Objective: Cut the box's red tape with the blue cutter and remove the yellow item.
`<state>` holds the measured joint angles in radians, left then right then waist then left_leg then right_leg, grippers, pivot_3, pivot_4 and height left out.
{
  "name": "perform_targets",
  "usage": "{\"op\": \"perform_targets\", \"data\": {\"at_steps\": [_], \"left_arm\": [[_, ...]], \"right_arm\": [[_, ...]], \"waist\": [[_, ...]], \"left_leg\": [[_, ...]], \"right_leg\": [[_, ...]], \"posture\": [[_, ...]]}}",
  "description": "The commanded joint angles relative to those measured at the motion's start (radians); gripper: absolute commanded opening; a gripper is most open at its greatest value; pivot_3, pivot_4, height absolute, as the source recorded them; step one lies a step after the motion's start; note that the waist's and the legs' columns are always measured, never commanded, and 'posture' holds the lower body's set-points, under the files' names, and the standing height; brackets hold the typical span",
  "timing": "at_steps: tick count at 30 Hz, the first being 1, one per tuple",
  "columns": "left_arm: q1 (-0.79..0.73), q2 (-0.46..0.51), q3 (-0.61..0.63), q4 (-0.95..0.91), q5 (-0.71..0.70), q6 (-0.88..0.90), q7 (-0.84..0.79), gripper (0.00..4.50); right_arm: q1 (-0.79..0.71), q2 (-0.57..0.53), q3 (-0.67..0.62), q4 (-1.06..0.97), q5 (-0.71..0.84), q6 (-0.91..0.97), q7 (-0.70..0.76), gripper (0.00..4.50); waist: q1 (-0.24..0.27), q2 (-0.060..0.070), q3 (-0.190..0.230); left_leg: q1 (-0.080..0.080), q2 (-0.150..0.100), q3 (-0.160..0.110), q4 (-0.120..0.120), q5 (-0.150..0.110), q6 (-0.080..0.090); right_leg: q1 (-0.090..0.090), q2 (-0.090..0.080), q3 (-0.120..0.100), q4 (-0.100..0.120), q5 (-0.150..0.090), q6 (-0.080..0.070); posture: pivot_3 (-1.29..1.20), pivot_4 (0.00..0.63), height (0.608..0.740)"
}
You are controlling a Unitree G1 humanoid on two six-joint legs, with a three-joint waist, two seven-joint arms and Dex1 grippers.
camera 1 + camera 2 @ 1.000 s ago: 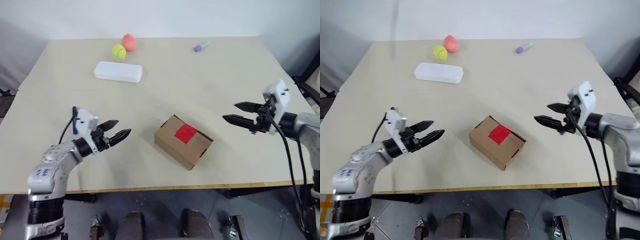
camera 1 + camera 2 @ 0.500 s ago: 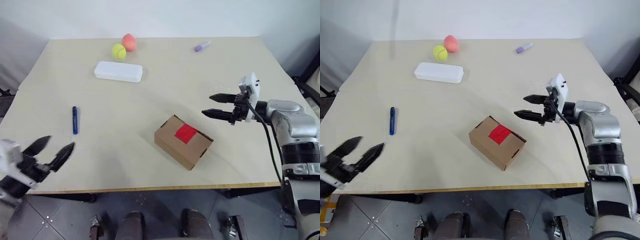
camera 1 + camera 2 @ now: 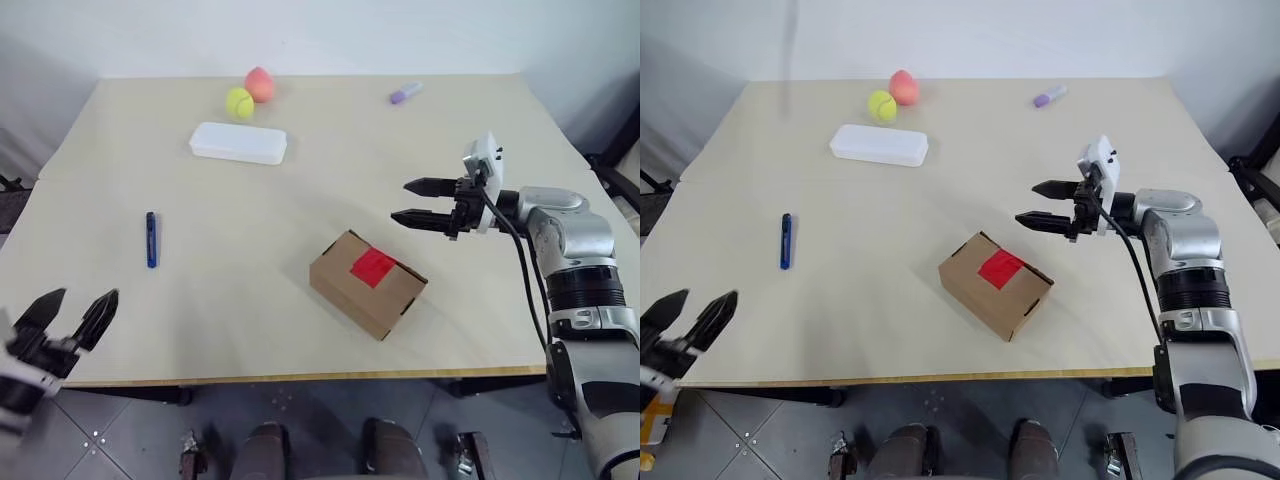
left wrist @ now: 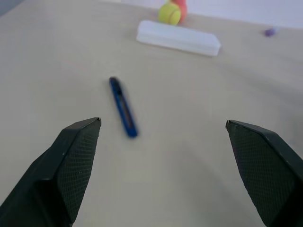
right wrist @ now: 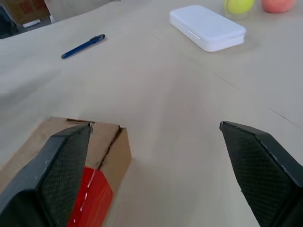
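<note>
1. The left gripper (image 3: 70, 316) hovers above the near left part of the table (image 3: 330, 180), its two black fingers spread wide and empty
2. The blue cutter (image 3: 151, 239) lies flat on the tabletop beyond that gripper, toward the far side and slightly to the right — apart from it, untouched; in the left wrist view the blue cutter (image 4: 123, 113) sits ahead between the spread fingers, closer to one of them
3. The box (image 3: 367, 284) rests closed near the middle of the near half of the table, turned at an angle, with the red tape (image 3: 373, 267) across its top seam
4. The right gripper (image 3: 418, 202) hovers above the table just beyond and to the right of the box, pointing left, fingers parted and holding nothing — clear of the carton
5. Farther back on the left lies a flat white plastic case (image 3: 238, 143)
6. Behind it a yellow-green tennis ball (image 3: 238, 101) touches an orange-pink round object (image 3: 259, 84)
7. A short purple marker (image 3: 404, 93) lies at the far right
</note>
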<state>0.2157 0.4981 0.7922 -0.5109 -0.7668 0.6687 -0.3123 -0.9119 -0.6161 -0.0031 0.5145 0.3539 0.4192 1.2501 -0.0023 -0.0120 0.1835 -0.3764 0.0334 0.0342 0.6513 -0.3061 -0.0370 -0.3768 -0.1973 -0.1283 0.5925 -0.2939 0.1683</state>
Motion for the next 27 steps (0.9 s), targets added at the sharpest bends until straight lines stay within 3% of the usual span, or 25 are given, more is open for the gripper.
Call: {"op": "perform_targets", "data": {"at_steps": [1,6,12,23,27], "left_arm": [[-0.087,0.049,-0.067,0.075,0.070,0.069,0.121,4.49],[-0.334,0.097,-0.189,0.261,0.166,0.147,0.242,4.49],[-0.529,0.108,-0.302,0.478,0.236,0.191,0.246,4.49],[-0.677,0.079,-0.372,0.679,0.315,0.261,0.271,4.49],[-0.701,0.066,-0.382,0.714,0.340,0.285,0.286,4.49]], "right_arm": [[0.005,0.000,-0.015,-0.053,0.001,-0.022,-0.016,4.50],[0.057,0.000,-0.029,-0.138,0.025,0.016,-0.036,4.50],[0.105,-0.021,-0.052,-0.220,0.052,0.057,-0.047,4.50],[0.129,-0.045,-0.118,-0.272,0.202,0.078,0.103,4.50],[0.129,-0.077,-0.095,-0.244,0.185,0.056,0.158,4.50]], "waist": [[0.000,0.000,0.000],[0.001,0.000,0.000],[-0.001,0.000,0.000],[-0.001,0.000,0.000],[0.003,0.000,0.000]], "left_leg": [[0.000,0.000,0.000,0.000,0.000,0.000],[0.000,0.000,0.000,-0.001,0.000,-0.001],[0.001,0.001,0.001,-0.002,0.000,-0.001],[0.002,0.001,0.002,-0.002,0.000,-0.001],[0.003,0.001,0.002,-0.001,0.000,-0.001]], "right_leg": [[0.000,0.000,0.000,0.000,0.000,0.000],[0.000,0.000,-0.001,0.001,0.000,0.000],[-0.001,0.001,-0.001,0.000,0.000,0.001],[0.000,0.001,0.000,0.001,0.000,0.001],[0.000,0.001,0.000,0.001,0.000,0.001]], "posture": [[0.00,0.150,0.740],[0.00,0.150,0.740],[0.00,0.150,0.740],[0.00,0.150,0.740],[0.00,0.150,0.740]]}}
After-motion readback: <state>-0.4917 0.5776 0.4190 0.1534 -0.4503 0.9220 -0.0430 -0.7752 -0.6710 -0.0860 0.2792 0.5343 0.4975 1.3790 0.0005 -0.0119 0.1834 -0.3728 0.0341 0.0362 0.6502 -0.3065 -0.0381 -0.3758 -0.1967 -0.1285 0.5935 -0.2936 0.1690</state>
